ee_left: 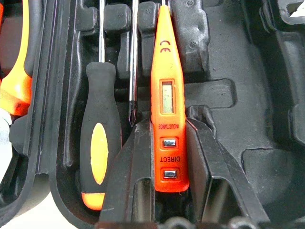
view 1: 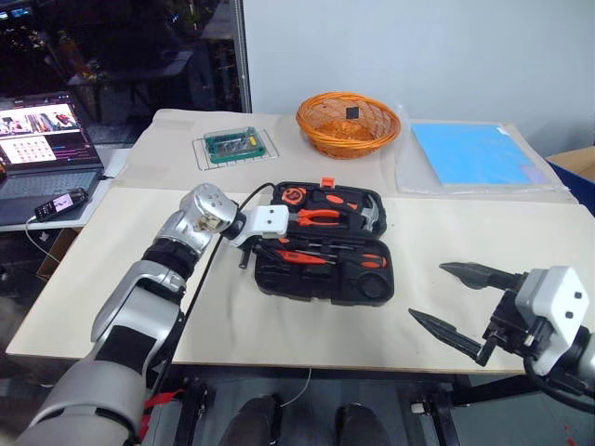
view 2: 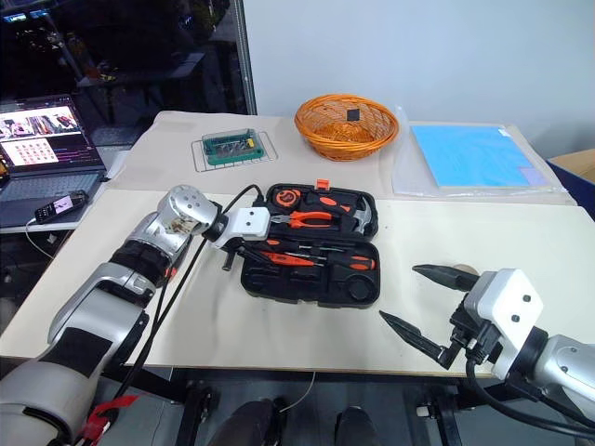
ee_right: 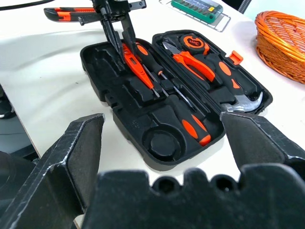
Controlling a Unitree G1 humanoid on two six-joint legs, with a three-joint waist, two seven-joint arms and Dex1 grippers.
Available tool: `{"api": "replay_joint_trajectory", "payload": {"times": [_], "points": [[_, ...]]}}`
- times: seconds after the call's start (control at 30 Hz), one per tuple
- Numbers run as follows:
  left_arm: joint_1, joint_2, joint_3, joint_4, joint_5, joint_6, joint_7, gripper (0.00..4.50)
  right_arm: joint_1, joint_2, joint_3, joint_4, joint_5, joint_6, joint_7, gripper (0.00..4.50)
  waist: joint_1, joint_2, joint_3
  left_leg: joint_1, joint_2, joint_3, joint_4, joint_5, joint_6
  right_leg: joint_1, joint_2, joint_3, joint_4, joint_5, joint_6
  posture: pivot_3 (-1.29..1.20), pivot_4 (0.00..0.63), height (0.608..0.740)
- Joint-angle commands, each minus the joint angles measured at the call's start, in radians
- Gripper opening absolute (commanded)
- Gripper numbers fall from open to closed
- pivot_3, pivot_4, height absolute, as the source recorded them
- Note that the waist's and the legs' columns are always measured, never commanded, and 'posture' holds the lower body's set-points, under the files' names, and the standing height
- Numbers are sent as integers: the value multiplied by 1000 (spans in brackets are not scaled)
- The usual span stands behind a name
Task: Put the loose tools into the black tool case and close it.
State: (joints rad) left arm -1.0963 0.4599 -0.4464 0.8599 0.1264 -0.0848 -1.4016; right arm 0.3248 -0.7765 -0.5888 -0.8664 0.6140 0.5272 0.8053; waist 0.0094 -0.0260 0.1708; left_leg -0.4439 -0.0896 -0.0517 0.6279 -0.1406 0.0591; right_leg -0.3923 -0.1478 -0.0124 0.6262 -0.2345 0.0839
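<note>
The black tool case (view 1: 316,295) lies open in the middle of the table, its lid half holding pliers (view 1: 321,216), a hammer (view 1: 372,216) and a tape measure (view 1: 294,195). My left gripper (ee_left: 169,123) reaches down into the case's near-left corner and is shut on the orange tester pen (ee_left: 164,71), which lies along a slot. Two screwdrivers (ee_left: 99,148) (ee_right: 195,129) rest in the slots beside it. A utility knife (ee_right: 66,13) lies on the table just outside the case, by my left gripper. My right gripper (view 1: 428,292) hangs open over the table's front right, apart from the case.
At the back of the table stand an orange wicker basket (view 1: 348,124), a clear box with green contents (view 1: 232,145) and a blue sheet (view 1: 474,153). A laptop (view 1: 42,139) and a phone (view 1: 60,204) sit on a side table to the left.
</note>
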Motion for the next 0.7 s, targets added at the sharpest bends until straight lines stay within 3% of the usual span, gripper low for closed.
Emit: {"api": "replay_joint_trajectory", "payload": {"times": [0.03, 0.07, 0.23, 0.33, 0.43, 0.63, 0.7], "points": [[26, 15, -16, -11, 41, 29, -29, 962, -9, -19, -8, -27, 22, -3, -6, 4500, 0, 0, 0, 0, 0, 0, 0, 0, 0, 0, 0, 0, 0, 0, 0, 0, 150, 740], [28, 14, -11, -19, 37, 37, -26, 1474, -9, -21, -9, -29, 24, -1, -7, 4500, 0, 0, 0, 0, 0, 0, 0, 0, 0, 0, 0, 0, 0, 0, 0, 0, 150, 740], [34, 46, 58, -105, -20, 103, -42, 3122, -2, -24, -19, -33, 30, 0, -8, 4500, -1, 0, 0, -1, 0, 0, 0, 0, 0, -1, 0, 0, 0, 0, 0, 0, 150, 740], [62, 65, 135, -233, -107, 232, -59, 3122, -6, -25, -9, -30, 28, -4, -13, 4500, -3, 0, 0, -1, 0, 0, 0, 0, 0, -2, 0, 1, 0, 0, 0, 0, 150, 740], [101, 53, 206, -352, -184, 408, -17, 2356, -20, -26, 11, -25, 25, -7, -21, 4500, 2, 0, 0, -2, 0, 0, 0, 0, 0, -3, 0, 0, 0, 0, 0, 0, 150, 740], [289, -20, 304, -605, -245, 588, 226, 108, -54, -33, 46, -9, 23, -7, -26, 4500, 4, 0, 0, -1, 0, -2, 1, 0, 1, -3, 0, 0, -1, -1, 1, 0, 150, 740], [344, -41, 308, -665, -241, 601, 292, 15, -58, -34, 49, -6, 24, -7, -27, 4500, 4, 0, 0, -1, 0, -2, 1, 0, 1, -3, 0, 1, 0, -1, 1, 0, 150, 740]]}}
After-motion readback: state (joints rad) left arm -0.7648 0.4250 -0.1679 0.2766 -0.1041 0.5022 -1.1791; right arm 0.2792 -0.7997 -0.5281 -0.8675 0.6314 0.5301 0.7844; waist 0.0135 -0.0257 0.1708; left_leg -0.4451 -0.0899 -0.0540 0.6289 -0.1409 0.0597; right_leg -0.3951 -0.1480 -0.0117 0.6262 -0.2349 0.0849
